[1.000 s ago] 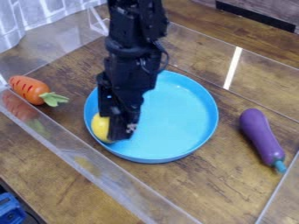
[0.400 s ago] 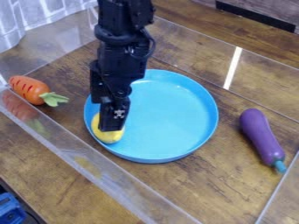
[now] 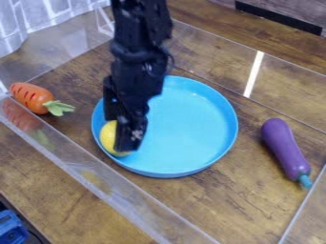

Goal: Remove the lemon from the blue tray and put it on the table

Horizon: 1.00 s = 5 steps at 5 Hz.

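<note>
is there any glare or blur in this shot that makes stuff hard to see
Camera view: a bright white glare streak on the acrylic panel right of the blue tray; the whole frame is soft, so the gripper over the lemon blurs into dark shapes.

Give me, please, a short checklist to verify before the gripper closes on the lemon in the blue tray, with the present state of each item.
1. Lemon is inside the blue tray, at its left rim: ok.
2. Gripper is open: ok.
3. Gripper stands over the lemon, pointing down: ok.
4. Fingers are on both sides of the lemon, low enough to grasp: cannot tell, the gripper hides part of the fruit.
5. Free table beside the tray to put the lemon down: ok, bare wood shows in front of the tray.
6. Carrot and eggplant lie apart from the tray, out of the way: ok.
</note>
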Each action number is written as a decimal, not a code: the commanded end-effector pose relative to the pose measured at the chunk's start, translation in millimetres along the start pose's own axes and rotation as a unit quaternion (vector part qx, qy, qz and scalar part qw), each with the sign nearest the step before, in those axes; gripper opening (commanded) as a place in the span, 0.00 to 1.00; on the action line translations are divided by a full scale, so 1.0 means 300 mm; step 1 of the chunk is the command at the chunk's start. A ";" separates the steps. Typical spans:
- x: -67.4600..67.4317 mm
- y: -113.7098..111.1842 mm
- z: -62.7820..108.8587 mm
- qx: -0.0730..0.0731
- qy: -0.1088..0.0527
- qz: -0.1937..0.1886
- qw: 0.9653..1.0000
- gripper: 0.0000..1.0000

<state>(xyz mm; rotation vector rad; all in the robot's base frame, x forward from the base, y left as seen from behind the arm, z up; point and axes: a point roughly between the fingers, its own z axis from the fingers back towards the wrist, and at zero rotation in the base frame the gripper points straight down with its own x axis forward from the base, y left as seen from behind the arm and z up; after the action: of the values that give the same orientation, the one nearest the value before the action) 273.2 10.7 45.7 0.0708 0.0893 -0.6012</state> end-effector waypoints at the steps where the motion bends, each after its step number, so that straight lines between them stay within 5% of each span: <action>1: 0.000 0.025 0.016 0.016 -0.005 -0.015 1.000 1.00; 2: -0.020 0.052 0.021 0.016 -0.003 -0.007 1.000 1.00; 3: -0.051 0.053 0.037 0.016 -0.004 -0.006 1.000 0.00; 4: -0.084 0.053 0.059 0.017 -0.005 -0.005 1.000 0.00; 5: -0.083 0.075 0.036 0.021 -0.001 -0.021 1.000 1.00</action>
<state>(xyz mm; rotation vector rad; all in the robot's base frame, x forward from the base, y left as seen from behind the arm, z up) 260.7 36.7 51.7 0.0971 0.1070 -0.6610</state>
